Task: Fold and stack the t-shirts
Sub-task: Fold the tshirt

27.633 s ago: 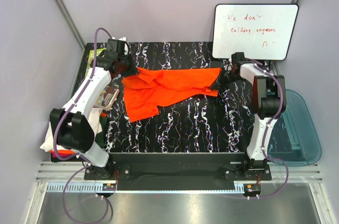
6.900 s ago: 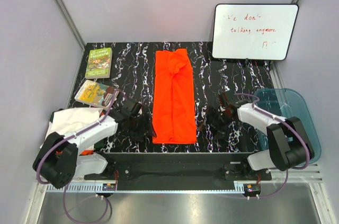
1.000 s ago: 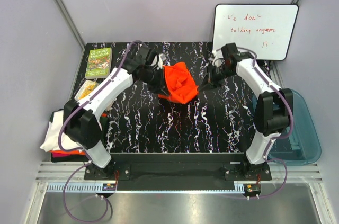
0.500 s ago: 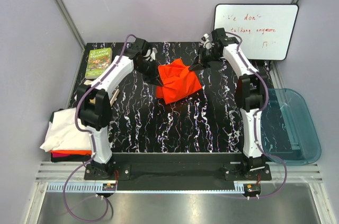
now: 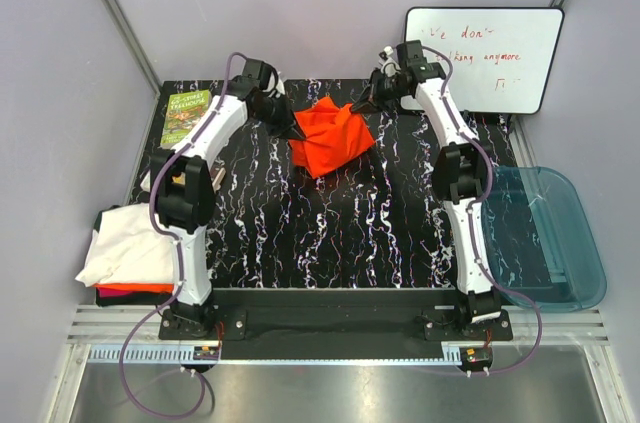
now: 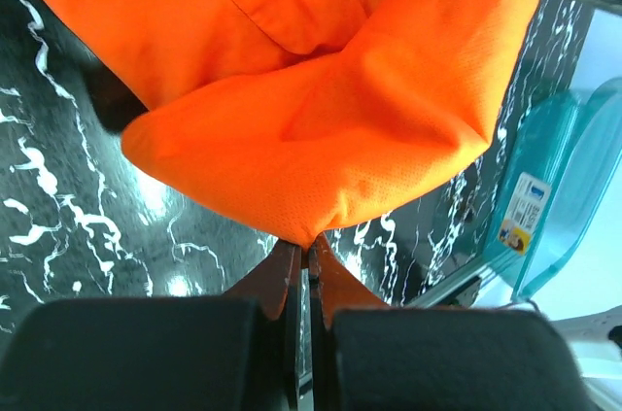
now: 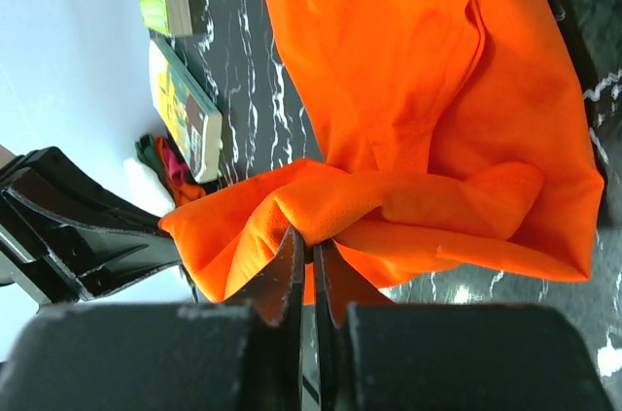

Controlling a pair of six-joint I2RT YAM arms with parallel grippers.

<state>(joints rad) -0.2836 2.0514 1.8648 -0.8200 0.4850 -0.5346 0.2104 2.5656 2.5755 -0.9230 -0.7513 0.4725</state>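
Orange shirt (image 5: 328, 135) lies half-folded at the worktop's (image 5: 350, 233) far middle, left hand (image 6: 303, 254) and right hand (image 7: 309, 248) each pinching its edge. White shirt (image 5: 125, 248) tops the near-left pile; stacking looks undone.

From my feeds, the orange shirt (image 6: 321, 119) is soft matt cloth with a fine pitted knit, creased and without any shine. The surface (image 6: 58, 188) under it is smooth and glossy, black with white veining like polished marble, and it throws back bright spots of glare. The tub (image 5: 565, 243) is translucent blue plastic with a slick sheen, the book (image 5: 186, 118) has a glossy paper cover, and the left end effector (image 6: 303, 257) looks like smooth, matt dark plastic.
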